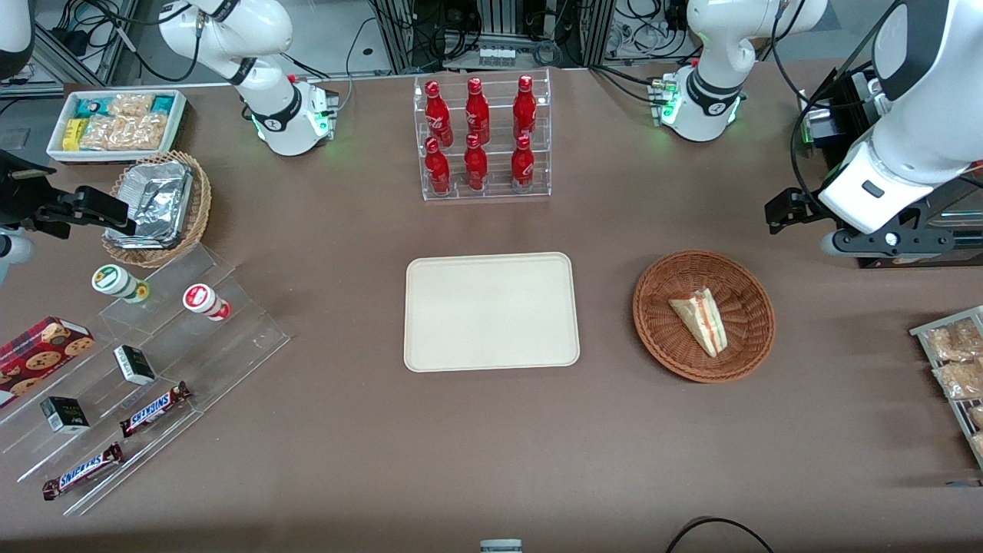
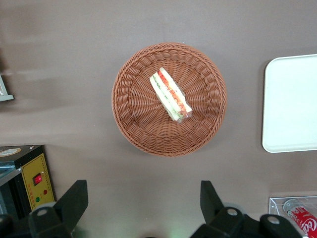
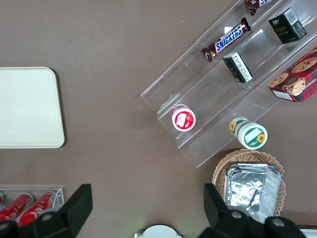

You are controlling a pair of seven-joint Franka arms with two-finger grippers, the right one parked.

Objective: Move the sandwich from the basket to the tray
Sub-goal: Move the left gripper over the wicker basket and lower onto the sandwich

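The sandwich [image 1: 700, 318], a pale triangular wedge with pink-red and green layers, lies in the round reddish-brown wicker basket [image 1: 660, 338]. The left wrist view shows the sandwich [image 2: 170, 95] near the middle of the basket [image 2: 133, 114]. The cream-beige tray [image 1: 491, 311] lies flat and bare beside the basket, toward the parked arm's end; its edge shows in the left wrist view [image 2: 290, 104]. My left gripper [image 1: 883, 240] hangs high above the table, farther from the front camera than the basket and toward the working arm's end. Its fingers [image 2: 74, 198] stand wide open and empty.
A clear rack of red bottles [image 1: 482, 138] stands farther from the front camera than the tray. A clear stepped shelf of snacks [image 1: 138, 369], a tan foil basket [image 1: 161, 203] and a white snack tray [image 1: 115, 123] lie toward the parked arm's end. Snack packets [image 1: 956, 361] lie at the working arm's end.
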